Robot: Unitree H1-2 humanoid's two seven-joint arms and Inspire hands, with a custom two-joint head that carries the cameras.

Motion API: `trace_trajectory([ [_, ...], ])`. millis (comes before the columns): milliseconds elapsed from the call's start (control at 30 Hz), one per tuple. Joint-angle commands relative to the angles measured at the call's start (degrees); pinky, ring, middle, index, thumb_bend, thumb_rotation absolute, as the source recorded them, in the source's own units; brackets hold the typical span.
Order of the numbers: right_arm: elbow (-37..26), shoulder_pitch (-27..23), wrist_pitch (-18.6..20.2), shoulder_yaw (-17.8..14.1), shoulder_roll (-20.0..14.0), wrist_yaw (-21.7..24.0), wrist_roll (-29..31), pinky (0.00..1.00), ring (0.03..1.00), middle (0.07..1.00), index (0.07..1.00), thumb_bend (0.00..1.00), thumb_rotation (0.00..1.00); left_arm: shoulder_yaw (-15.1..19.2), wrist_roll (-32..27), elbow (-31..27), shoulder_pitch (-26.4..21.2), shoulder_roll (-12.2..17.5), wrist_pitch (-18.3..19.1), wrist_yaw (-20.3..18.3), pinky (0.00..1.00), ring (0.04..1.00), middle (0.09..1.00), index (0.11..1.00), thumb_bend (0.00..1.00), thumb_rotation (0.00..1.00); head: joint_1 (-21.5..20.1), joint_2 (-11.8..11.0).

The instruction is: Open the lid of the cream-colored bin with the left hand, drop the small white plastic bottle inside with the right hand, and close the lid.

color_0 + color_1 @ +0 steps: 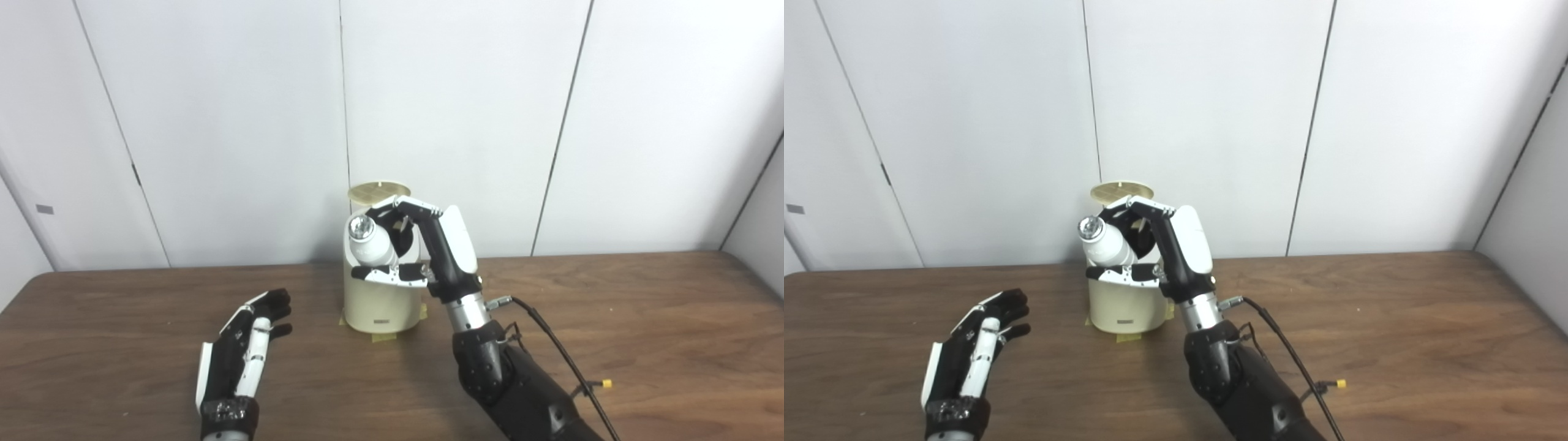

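Gripping the tilted white bottle [370, 244] over the open bin [381, 303], right hand [429, 245]; left hand [245, 343] half-curled, empty, fingers close together.

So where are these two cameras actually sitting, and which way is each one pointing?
Left eye view: on the robot's head, looking down and forward at the wooden table; the cream bin stands near the middle, and both arms rise from the bottom edge.
Right eye view: beside the first, a little to its right, facing the same way; the bin sits further left in the picture.
Shared: the raised lid, the right hand holding the white bottle at the bin's mouth, and the half-curled left hand low over the table.
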Motion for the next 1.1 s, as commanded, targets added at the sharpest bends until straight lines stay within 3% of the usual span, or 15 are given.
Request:
trace_trajectory([
  [0, -0.5, -4.4, -1.6, 0.5, -0.6, -2.5, 1.2, 0.15, 0.215, 0.439, 0.529, 0.52, 0.00, -0.3, 0.7, -2.1, -1.9, -0.4, -1.3, 0.3, 0.71, 0.769, 0.758, 0.727, 0.23, 0.64, 0.0, 0.0],
  [467, 1.4, -8.8, -1.6, 3.4, -1.3, -5.0, 0.8, 0.32, 0.383, 0.511, 0.530, 0.51, 0.00, -0.8, 1.2, -2.4, -1.5, -1.0, -1.3, 0.6, 0.71, 0.769, 0.759, 0.725, 0.23, 0.65, 0.9, -0.5],
  [1067, 6.9, -12.9, -1.6, 9.4, -1.8, -9.2, 2.7, 0.29, 0.382, 0.506, 0.536, 0.51, 0.00, -1.6, 2.4, -3.7, -0.9, -1.8, -0.9, 0.5, 0.69, 0.773, 0.762, 0.727, 0.23, 0.66, 2.4, -0.2],
])
